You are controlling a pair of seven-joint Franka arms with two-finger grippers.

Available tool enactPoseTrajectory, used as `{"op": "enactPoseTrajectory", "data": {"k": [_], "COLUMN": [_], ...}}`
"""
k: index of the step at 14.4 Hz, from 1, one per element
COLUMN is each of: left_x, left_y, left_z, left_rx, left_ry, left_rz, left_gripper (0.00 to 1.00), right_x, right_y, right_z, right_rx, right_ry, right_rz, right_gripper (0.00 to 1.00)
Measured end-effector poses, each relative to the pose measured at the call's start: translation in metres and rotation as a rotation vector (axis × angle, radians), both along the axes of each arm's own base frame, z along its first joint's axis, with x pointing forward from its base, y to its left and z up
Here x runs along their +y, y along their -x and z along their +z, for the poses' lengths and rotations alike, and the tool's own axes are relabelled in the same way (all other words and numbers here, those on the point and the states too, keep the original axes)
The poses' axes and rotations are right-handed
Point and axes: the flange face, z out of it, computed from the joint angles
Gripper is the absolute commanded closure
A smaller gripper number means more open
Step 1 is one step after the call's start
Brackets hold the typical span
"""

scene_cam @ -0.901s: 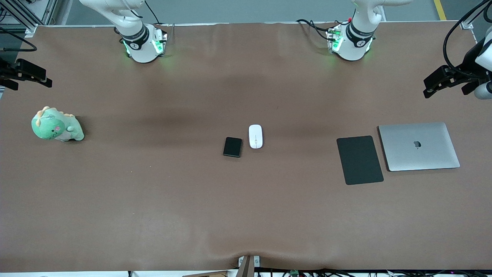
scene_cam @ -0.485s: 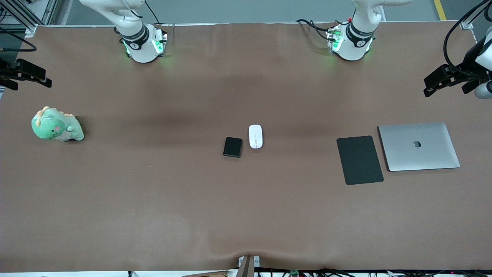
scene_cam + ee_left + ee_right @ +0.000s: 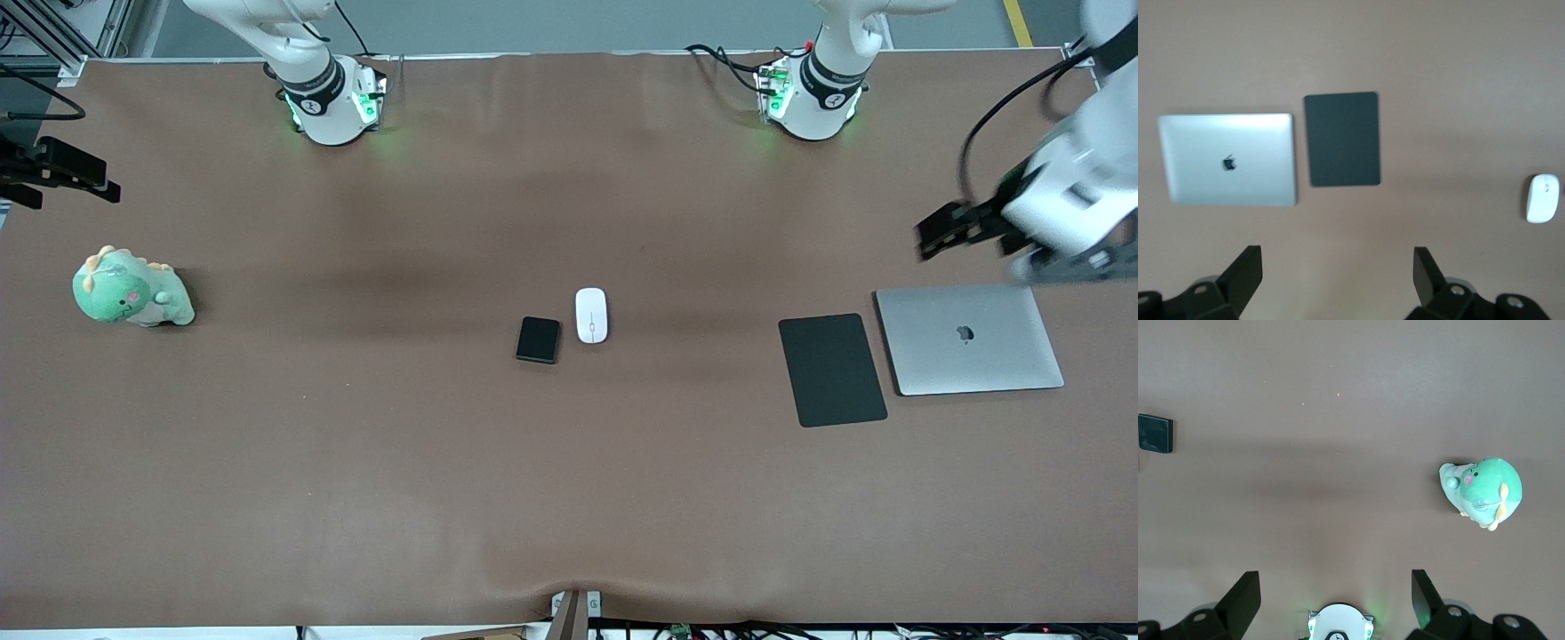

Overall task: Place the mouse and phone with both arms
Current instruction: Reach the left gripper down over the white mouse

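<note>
A white computer mouse and a small black phone lie side by side near the middle of the brown tabletop, just apart, the phone slightly nearer the front camera and toward the right arm's end. Neither is held.

The left gripper hangs in the air toward the left arm's end of the tabletop, over bare surface just on the base-edge side of a closed silver laptop. Its fingers stand wide apart with nothing between them, as the left wrist view shows. A flat black mouse pad lies just beside the laptop, on its side toward the tabletop's middle.

The right gripper waits at the edge at the right arm's end of the tabletop, its fingers likewise spread and empty. A green plush dinosaur sits near that same edge, closer to the front camera than the gripper's spot. Both arm bases glow green along the edge where the robots stand.
</note>
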Motion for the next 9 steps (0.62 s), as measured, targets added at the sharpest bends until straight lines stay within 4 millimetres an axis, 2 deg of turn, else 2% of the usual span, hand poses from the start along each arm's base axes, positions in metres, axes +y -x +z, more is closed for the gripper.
{"op": "enactPoseTrajectory", "data": {"k": [2,4,6,9], "left_x": [-0.050,-0.107,-0.167,-0.254], "left_y": [-0.012,-0.015,-0.011,0.008], "left_z": [-0.036,-0.073,-0.111,-0.177], "left_rx": [0.006,0.005,0.000,-0.003], "left_ry": [0.008,0.016,0.024,0.038], "left_rz": [-0.005,0.004,0.017,0.066], "left_gripper": [0.00,0.00,0.00,0.00], "right_x": [0.000,0.001,0.002,0.007], "right_y": [0.000,0.000,0.001,0.004], "right_z": [0.000,-0.001,-0.001,-0.003], "right_rx": [0.002,0.005,0.010,0.037], "right_ry": [0.000,0.000,-0.001,-0.003], "right_rz": [0.001,0.002,0.003,0.013], "right_gripper": [0.00,0.00,0.00,0.00]}}
